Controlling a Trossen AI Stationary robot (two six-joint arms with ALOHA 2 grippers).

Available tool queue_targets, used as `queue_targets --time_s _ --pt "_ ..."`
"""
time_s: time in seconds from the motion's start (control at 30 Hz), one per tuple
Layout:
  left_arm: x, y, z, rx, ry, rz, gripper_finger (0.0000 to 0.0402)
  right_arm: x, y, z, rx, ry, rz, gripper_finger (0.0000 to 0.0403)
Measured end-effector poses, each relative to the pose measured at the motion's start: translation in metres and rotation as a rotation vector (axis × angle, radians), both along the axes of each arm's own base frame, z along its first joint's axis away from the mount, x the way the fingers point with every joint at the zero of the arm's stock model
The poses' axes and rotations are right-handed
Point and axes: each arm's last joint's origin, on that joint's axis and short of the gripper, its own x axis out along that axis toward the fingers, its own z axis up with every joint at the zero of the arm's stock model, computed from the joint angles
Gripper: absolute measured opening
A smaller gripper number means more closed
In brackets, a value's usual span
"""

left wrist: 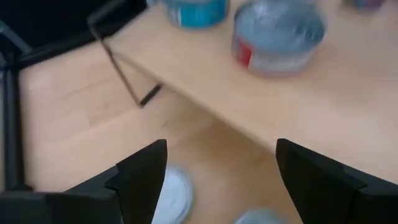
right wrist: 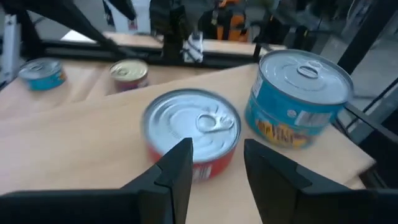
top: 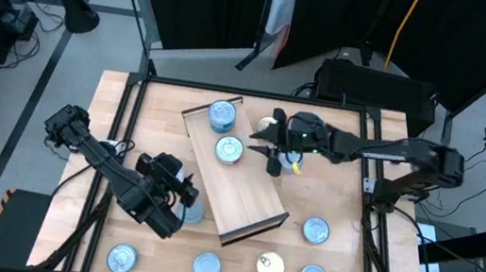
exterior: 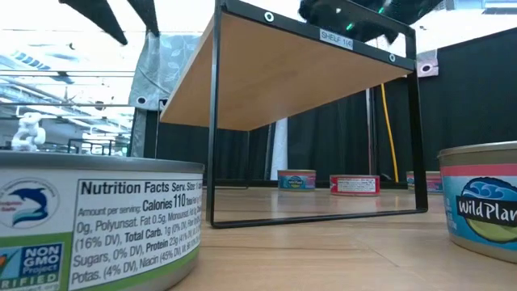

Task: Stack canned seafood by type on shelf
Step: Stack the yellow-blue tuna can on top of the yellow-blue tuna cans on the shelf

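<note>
Your right end effector (top: 280, 157) hovers over the shelf (top: 244, 193) toward the bench's far edge, fingers part open and holding nothing, lined up on the red-sided tin (right wrist: 191, 134) with the teal-sided tin (right wrist: 298, 99) just beside it at the shelf's far lip; come down square with a finger on each side of the red one, keep off the teal one. Left end effector (top: 180, 192) hangs wide open and empty over the shelf's left long edge, above a tin (top: 193, 207) on the bench. Loose tins line the near bench edge; bare shelf lies toward its near lip, so stack there.
</note>
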Motion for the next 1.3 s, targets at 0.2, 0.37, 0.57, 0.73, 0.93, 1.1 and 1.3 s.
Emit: queue_targets --time_s 0.2,0.37,0.57,0.73,0.93,1.1,1.3 --pt "-0.002 0.002 -0.010 -0.106 0.207 -0.056 0.0299 -0.041 0.018 0.028 0.094 0.111 0.001 0.0136" --pt "0.001 0.010 -0.015 -0.073 0.260 -0.077 0.0299 -0.075 0.037 0.039 0.198 0.201 -0.003 0.0136" --pt "-0.003 0.009 -0.028 -0.085 0.355 -0.139 0.0299 -0.106 0.059 0.031 0.306 0.376 -0.142 0.0136" --pt "-0.016 -0.021 -0.034 -0.129 0.340 -0.256 0.0299 -0.121 0.076 0.005 0.354 0.459 -0.236 0.0136" --pt "-0.028 -0.058 -0.035 -0.152 0.206 -0.407 0.0299 -0.129 0.085 -0.021 0.324 0.502 -0.308 0.0136" --pt "-0.035 -0.070 -0.034 -0.103 0.116 -0.449 0.0299 -0.132 0.079 -0.036 0.185 0.488 -0.430 0.0136" --pt "-0.038 -0.072 -0.032 -0.042 0.098 -0.471 0.0299 -0.128 0.066 -0.045 0.146 0.437 -0.484 0.0136"
